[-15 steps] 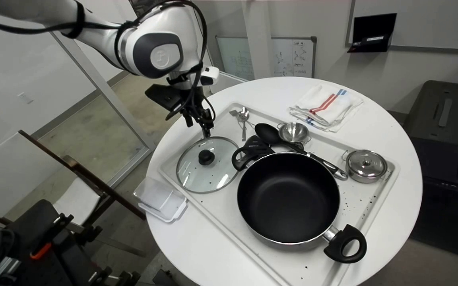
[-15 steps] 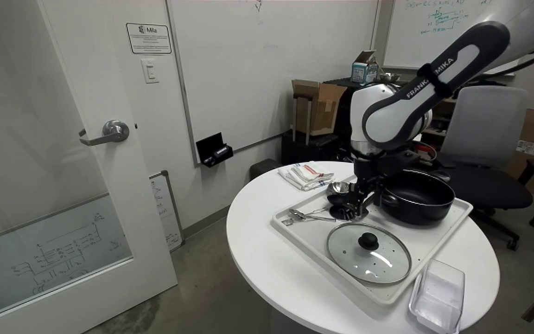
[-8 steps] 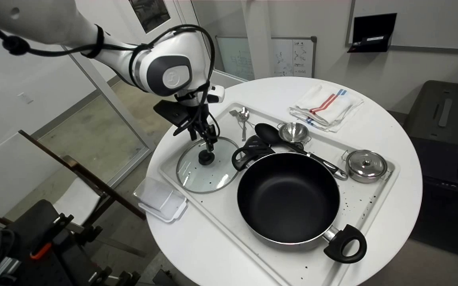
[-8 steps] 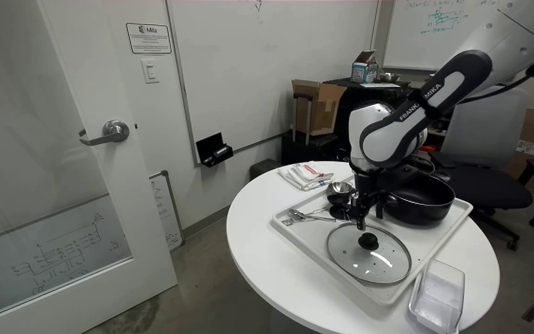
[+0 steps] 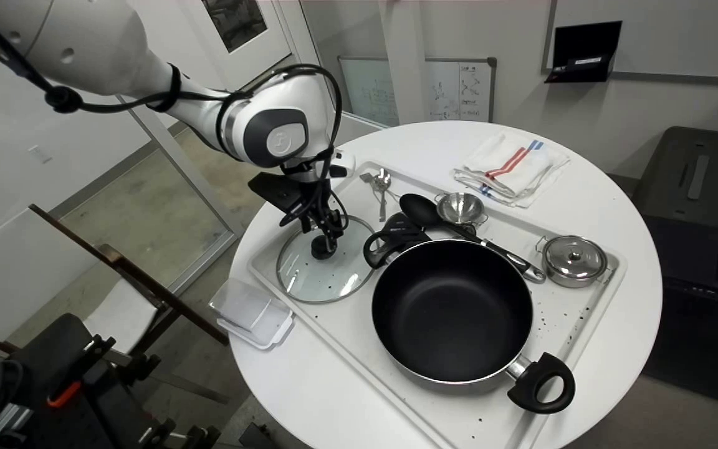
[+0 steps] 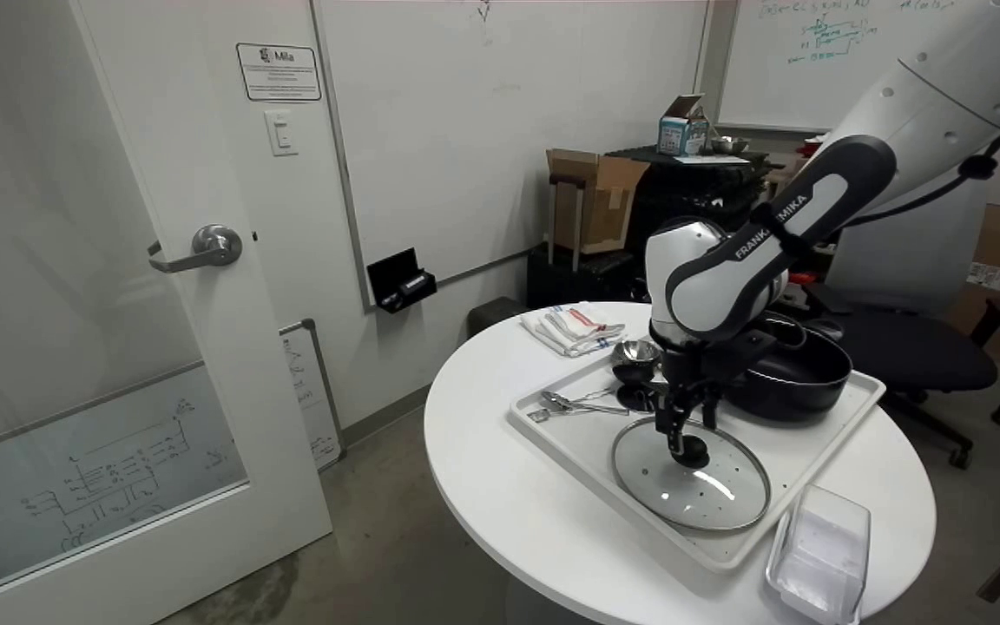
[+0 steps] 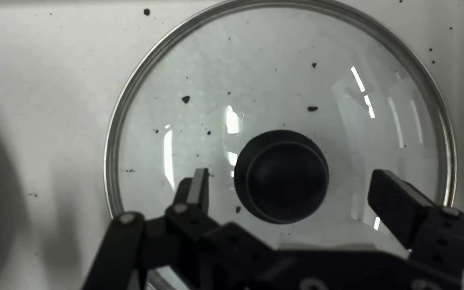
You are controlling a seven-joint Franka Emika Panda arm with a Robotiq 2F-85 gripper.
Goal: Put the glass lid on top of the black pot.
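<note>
The glass lid (image 5: 340, 274) lies flat, knob up, on the white tray's corner; it also shows in an exterior view (image 6: 665, 495) and fills much of the wrist view (image 7: 264, 60). Its black knob (image 7: 284, 181) sits between my fingers in the wrist view, with a gap on each side. My gripper (image 7: 289, 175) is open and points down over the lid; it shows at the knob in both exterior views (image 5: 319, 239) (image 6: 693, 436). The black pot (image 5: 452, 318) stands uncovered beside the lid; the arm partly hides it in an exterior view (image 6: 799, 395).
The tray (image 5: 359, 366) also holds a black spoon (image 5: 420, 210), a metal strainer (image 5: 460, 207), a small lidded steel pot (image 5: 575, 259) and small utensils (image 5: 382, 181). A clear plastic container (image 5: 253, 315) sits at the table edge near the lid. A folded towel (image 5: 512, 165) lies behind the tray.
My gripper has moved down over the lid, and its fingertips have come down to the knob. The lid and the pot have not moved.
</note>
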